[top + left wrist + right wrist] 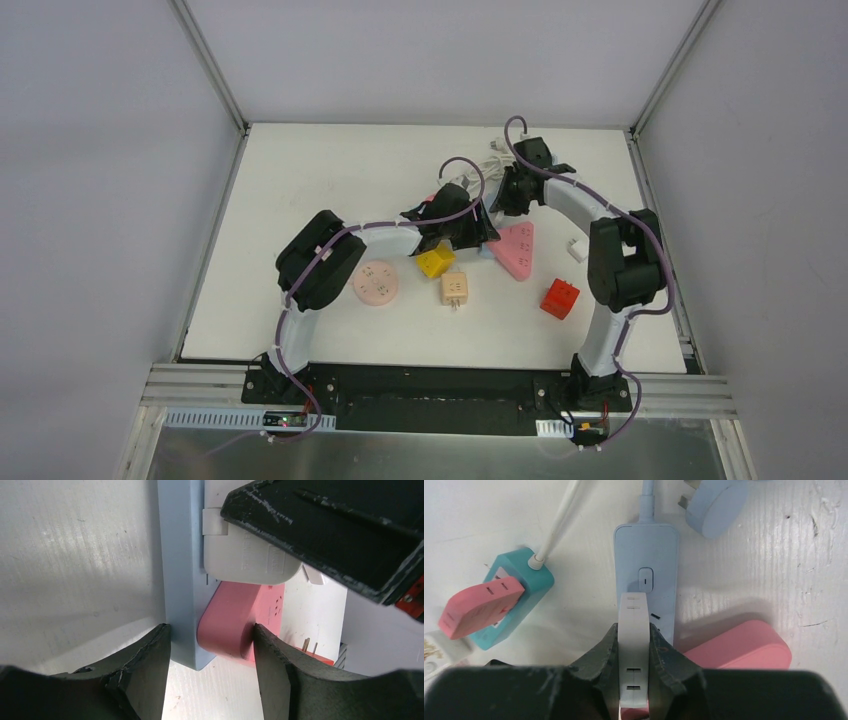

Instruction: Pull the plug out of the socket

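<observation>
Since the right jaws are clamped on either side of the white plug [634, 630], which sits pushed into the pale blue power strip [645, 555] toward the far middle of the desk [330, 170], the step in hand looks to be the pull itself. It should go straight along the pins, away from the strip's face, with no twist or sideways lean that could jam them. The grip seems sound, so what is probably needed is a steady draw rather than a harder squeeze. The left jaws stand about half wide around the near end of the strip, with a corner of the pink socket block [235, 620] between them as well. One finger [145, 670] appears to touch the strip's side and the other the pink block, so the hold presses the two together rather than the strip alone. That is the weak point: if the strip slips, it will likely lift along with the plug. The left arm should bear down and hold firm while the right draws. The teal socket [524, 580] with its pink plug [479, 605] and the round blue plug [716, 505] lie close by, so the pull is best kept short and clear of their cords.
</observation>
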Robot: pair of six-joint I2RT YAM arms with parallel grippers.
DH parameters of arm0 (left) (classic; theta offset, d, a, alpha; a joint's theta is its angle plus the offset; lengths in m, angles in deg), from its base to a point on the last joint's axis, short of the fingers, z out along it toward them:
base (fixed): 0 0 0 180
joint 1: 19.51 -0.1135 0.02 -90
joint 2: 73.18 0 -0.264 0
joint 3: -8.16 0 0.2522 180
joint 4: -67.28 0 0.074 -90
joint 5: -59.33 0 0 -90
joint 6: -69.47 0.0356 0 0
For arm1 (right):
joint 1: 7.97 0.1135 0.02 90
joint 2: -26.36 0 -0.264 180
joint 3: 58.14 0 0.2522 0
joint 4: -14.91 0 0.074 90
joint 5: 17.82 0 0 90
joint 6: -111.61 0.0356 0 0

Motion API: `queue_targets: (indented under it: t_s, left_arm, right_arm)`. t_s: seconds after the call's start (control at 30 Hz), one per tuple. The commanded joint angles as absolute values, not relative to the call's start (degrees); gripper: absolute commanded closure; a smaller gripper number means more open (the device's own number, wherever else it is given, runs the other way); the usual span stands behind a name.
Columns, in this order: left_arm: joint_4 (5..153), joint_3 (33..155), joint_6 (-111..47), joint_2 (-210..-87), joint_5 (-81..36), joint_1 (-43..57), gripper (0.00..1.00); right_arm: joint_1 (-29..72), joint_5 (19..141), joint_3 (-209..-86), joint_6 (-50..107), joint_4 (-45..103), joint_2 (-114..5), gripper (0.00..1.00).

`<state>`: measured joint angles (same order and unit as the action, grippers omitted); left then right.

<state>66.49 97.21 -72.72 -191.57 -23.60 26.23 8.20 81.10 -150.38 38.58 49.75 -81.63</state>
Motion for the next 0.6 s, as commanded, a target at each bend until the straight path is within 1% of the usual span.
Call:
queue_targets:
  t_s: [0.0,0.07,0.23,0.33,0.4,0.47,0.57]
  left_arm:
    - [71.99,97.86,-71.61,-192.51,-26.56,26.19,0.89]
    - [72.04,97.87,-71.55,-192.53,-26.63,26.2,0.89]
    - [71.82,97.78,-71.52,-192.54,-26.51,26.2,0.91]
    - [71.81,97.69,-71.48,-192.43,-26.48,26.18,0.91]
    - [71.86,97.69,-71.45,-192.45,-26.45,26.2,0.91]
    - [71.96,97.69,-71.43,-192.45,-26.39,26.2,0.92]
    - [72.18,97.69,-71.5,-192.38,-26.28,26.2,0.92]
  right_arm:
    - [11.37,74.92,-153.81,34.59,54.31,-80.09,1.0]
    - [10.54,78.5,-153.82,34.4,54.14,-79.41,1.0]
    - [4.75,96.92,-151.4,39.25,48.4,-77.08,1.0]
    - [4.33,101.53,-150.62,41.17,46.34,-77.15,1.0]
    - [6.04,98.56,-151.26,39.75,48.08,-78.07,1.0]
    - [8.57,91.18,-152.98,36.56,51.97,-79.1,1.0]
    - [9.99,83.77,-154.24,34.54,55.2,-79.59,1.0]
